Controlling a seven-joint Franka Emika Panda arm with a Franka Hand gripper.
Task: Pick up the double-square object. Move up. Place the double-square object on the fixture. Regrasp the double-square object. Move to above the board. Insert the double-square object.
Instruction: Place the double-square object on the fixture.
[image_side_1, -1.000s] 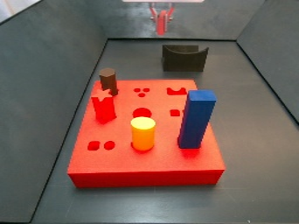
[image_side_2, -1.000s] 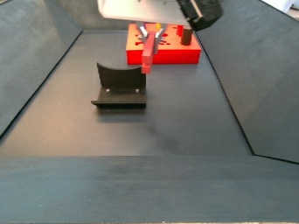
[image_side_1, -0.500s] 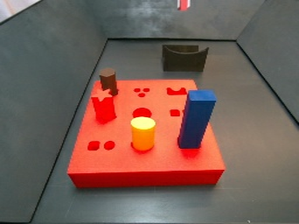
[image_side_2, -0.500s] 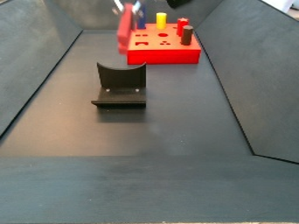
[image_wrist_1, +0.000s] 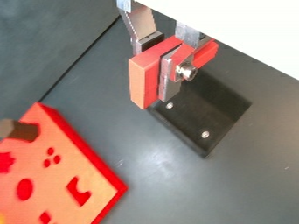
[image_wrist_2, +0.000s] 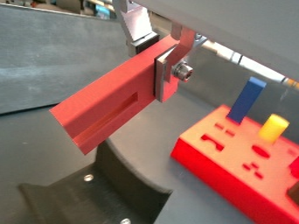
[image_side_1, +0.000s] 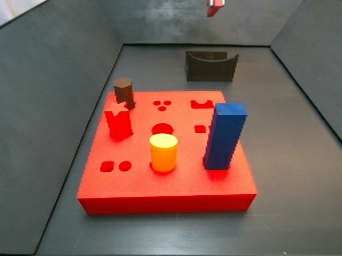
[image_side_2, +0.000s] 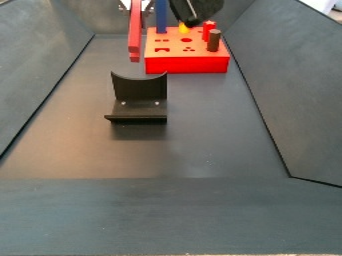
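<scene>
My gripper (image_wrist_1: 160, 61) is shut on the double-square object (image_wrist_1: 143, 77), a thin plain-red slab gripped near one end; it also shows in a wrist view (image_wrist_2: 111, 105). In a side view the slab (image_side_2: 135, 32) hangs tilted, nearer level than upright, high above the floor, over the fixture (image_side_2: 136, 98). The dark fixture with its U-notch sits below the slab in both wrist views (image_wrist_1: 208, 114) (image_wrist_2: 111, 188). In a side view only a red tip (image_side_1: 215, 5) shows at the top edge, above the fixture (image_side_1: 210, 65). The board (image_side_1: 167, 185) lies apart.
On the board stand a blue block (image_side_1: 225, 135), a yellow cylinder (image_side_1: 163, 152), a red star-shaped peg (image_side_1: 119, 123) and a dark brownish peg (image_side_1: 124, 93). Sloped dark walls (image_side_2: 54, 70) ring the floor.
The gripper has risen with the slab, leaving the top of a side view; in the last half second it barely moved.
</scene>
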